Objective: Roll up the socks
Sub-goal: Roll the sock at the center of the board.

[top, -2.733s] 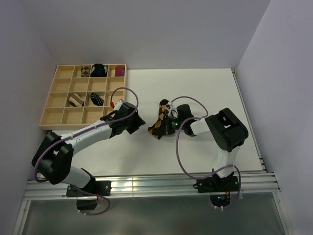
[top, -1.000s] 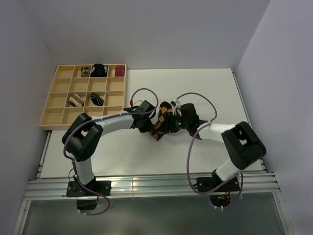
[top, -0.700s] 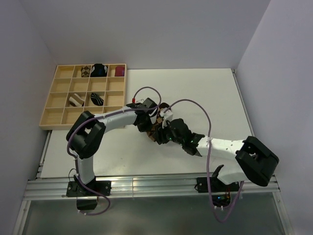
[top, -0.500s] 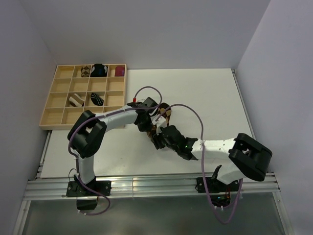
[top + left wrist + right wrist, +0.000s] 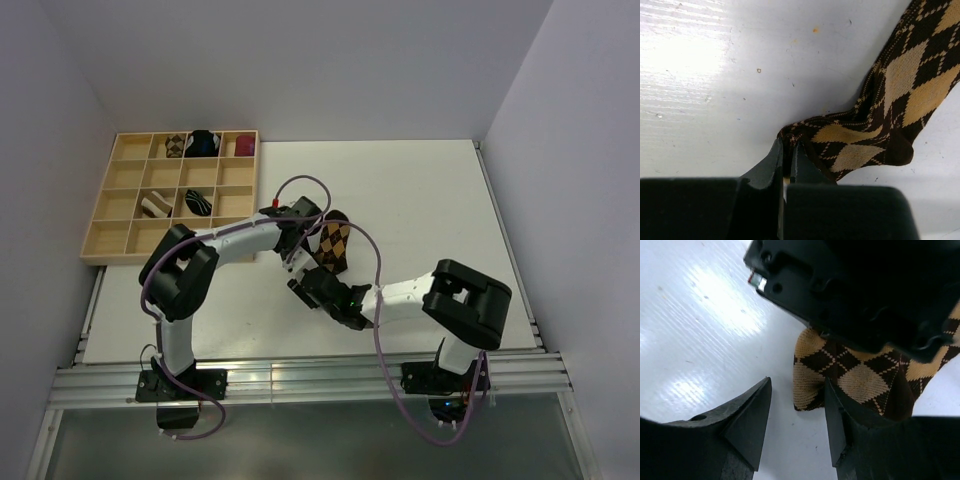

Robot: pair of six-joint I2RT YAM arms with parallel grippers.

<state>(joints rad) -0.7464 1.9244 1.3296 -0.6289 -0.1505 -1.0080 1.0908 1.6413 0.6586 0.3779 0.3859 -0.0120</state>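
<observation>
A brown-and-tan argyle sock (image 5: 334, 242) lies bunched at the middle of the white table. My left gripper (image 5: 303, 252) is shut on a pinched fold of its edge (image 5: 790, 138); the rest of the sock (image 5: 900, 90) spreads up to the right. My right gripper (image 5: 797, 382) is open, low over the table on the sock's near side. The sock's tan corner (image 5: 807, 375) sits between its fingers, close to the right finger (image 5: 840, 415). A rolled brown-and-cream striped sock (image 5: 155, 205) and a rolled black white-striped sock (image 5: 198, 203) sit in tray cells.
The wooden compartment tray (image 5: 110, 218) stands at the table's far left. Its back row holds an argyle bundle (image 5: 175, 146), a black-and-blue bundle (image 5: 205, 143) and a maroon bundle (image 5: 244, 146). The left gripper's black body (image 5: 865, 290) hangs just above the sock in the right wrist view.
My right gripper has turned in place at the sock's near side, jaws now about half open. The sock has been drawn into a shorter bunch. The left gripper has closed on it.
</observation>
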